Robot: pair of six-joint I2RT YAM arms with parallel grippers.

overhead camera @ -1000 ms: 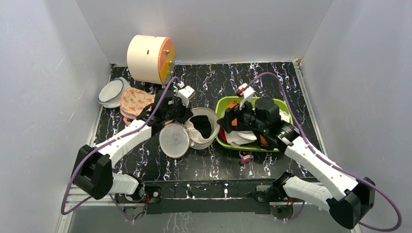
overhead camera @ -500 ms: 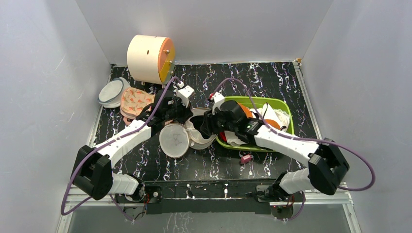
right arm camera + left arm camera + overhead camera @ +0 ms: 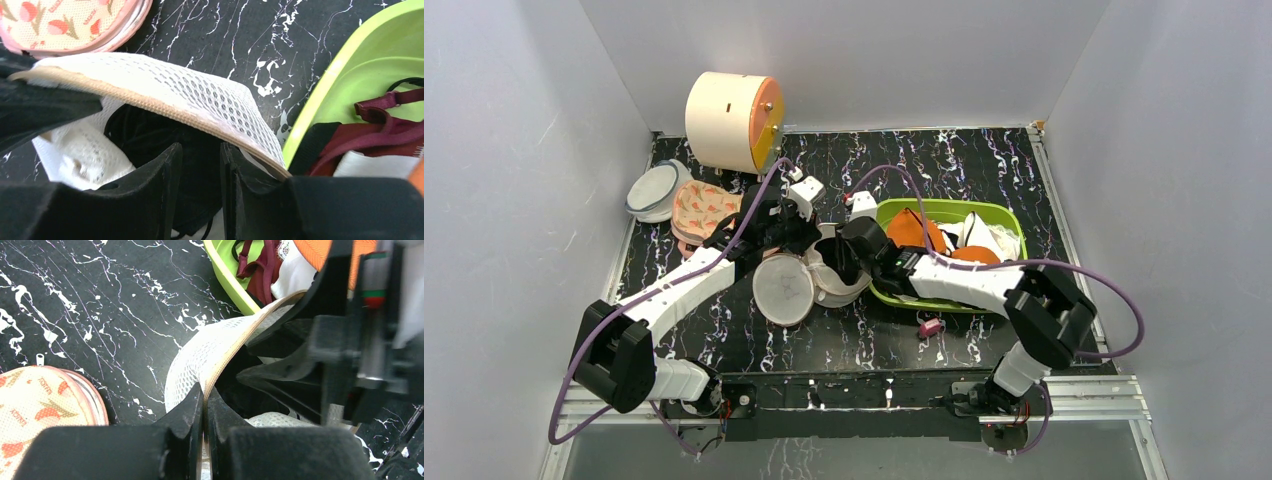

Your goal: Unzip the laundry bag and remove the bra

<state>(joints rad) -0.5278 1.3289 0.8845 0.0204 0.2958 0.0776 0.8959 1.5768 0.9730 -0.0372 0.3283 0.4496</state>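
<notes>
While the left gripper point(image 3: 204, 400) pinched the unzipped laundry bag point(image 3: 784, 290) by its rim, the right gripper point(image 3: 197, 160), slightly spread, probed dark cloth inside; unzipping was done. The bra point(image 3: 914, 228) showed orange in the green basket point(image 3: 944, 204); removal seemed done or nearly.

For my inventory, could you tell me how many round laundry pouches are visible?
3: the open white mesh laundry bag at centre, the tulip-patterned pouch left of it, the grey-rimmed disc far left. Others may be hidden.

One laundry bag point(image 3: 782, 290); right of it one green tub point(image 3: 1015, 233); left of it one pouch point(image 3: 702, 208), one grey-rimmed disc point(image 3: 654, 190), one drum point(image 3: 724, 120).
</notes>
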